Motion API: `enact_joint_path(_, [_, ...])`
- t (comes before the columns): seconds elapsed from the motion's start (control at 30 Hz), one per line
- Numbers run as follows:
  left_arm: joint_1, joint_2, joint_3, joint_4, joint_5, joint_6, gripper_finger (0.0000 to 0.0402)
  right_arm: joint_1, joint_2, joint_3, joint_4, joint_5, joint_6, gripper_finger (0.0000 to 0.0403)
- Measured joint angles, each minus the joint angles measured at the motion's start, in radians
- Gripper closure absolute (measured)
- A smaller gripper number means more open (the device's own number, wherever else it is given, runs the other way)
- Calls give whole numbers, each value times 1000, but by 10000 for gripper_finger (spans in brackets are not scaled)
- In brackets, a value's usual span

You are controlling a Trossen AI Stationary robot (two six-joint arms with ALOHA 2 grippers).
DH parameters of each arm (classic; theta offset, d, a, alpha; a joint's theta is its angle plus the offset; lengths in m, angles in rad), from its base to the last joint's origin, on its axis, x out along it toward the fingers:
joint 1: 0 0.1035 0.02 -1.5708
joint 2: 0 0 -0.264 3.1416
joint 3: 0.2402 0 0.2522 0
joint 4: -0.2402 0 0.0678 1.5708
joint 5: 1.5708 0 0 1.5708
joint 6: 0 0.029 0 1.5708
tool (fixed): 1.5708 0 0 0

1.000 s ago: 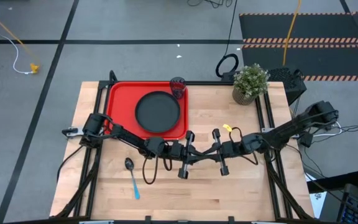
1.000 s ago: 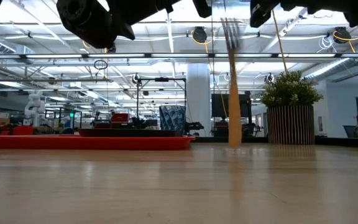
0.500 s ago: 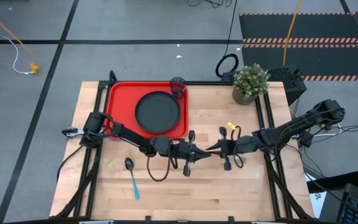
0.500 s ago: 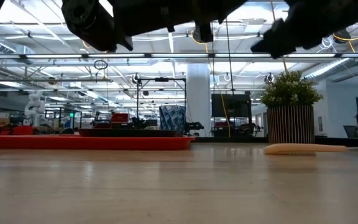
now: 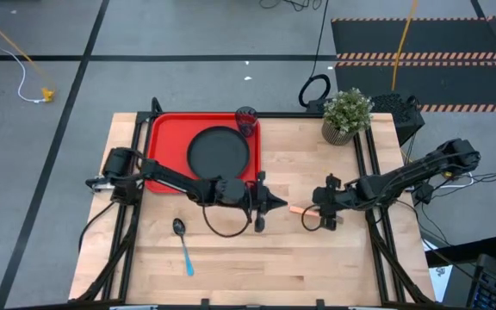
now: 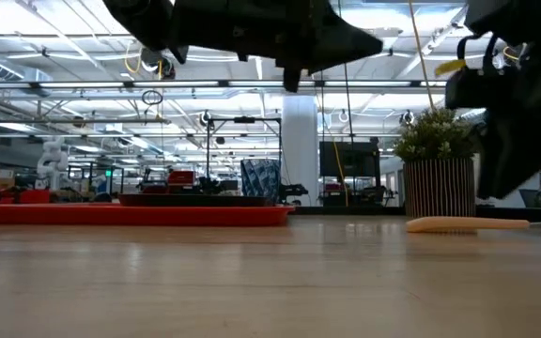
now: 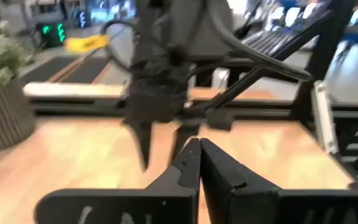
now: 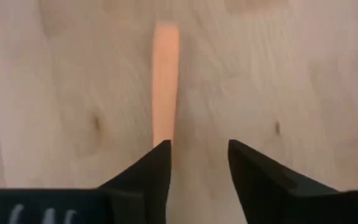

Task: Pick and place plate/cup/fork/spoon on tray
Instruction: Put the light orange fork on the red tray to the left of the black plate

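The fork (image 5: 294,207) lies flat on the bare wood at mid table, its orange handle (image 8: 165,81) running away from my right gripper (image 8: 197,146). That gripper (image 5: 310,212) is tipped down over the handle's near end, open, with one fingertip (image 8: 160,152) above it. My left gripper (image 5: 278,205) hovers shut and about level just left of the fork. The black plate (image 5: 220,155) and the cup (image 5: 246,120) rest on the red tray (image 5: 162,138). The blue-handled spoon (image 5: 182,244) lies on the wood near the front left.
A potted plant (image 5: 345,114) stands at the far right of the table. The two grippers are near each other at mid table. Bare wood lies along the near edge and between the tray and the plant.
The fork stood upright between the two grippers; it has fallen and now lies flat on the table. My right gripper has drawn back toward the table's right edge, sunk and tipped steeply down over the handle. My left gripper has moved a little toward the far side and levelled out.
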Motion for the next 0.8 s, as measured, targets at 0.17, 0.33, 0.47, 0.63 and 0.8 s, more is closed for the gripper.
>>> enact_joint_path(0.17, [8, -26, 1, -100, -35, 0, 377, 3, 0, -19, -24, -37, 19, 209])
enact_joint_path(0.33, [7, -28, 0, -126, -35, 0, 359, 3, 0, -68, -16, -109, 66, 194])
enact_joint_path(0.47, [8, -28, 0, -126, -35, -1, 347, 3, -2, -111, 39, -167, 100, 193])
enact_joint_path(0.63, [9, -28, 0, -127, -35, -2, 344, 3, -3, -144, 79, -194, 88, 202])
enact_joint_path(0.8, [10, -28, 0, -126, -35, -6, 344, 0, -12, -146, 133, -192, 61, 210])
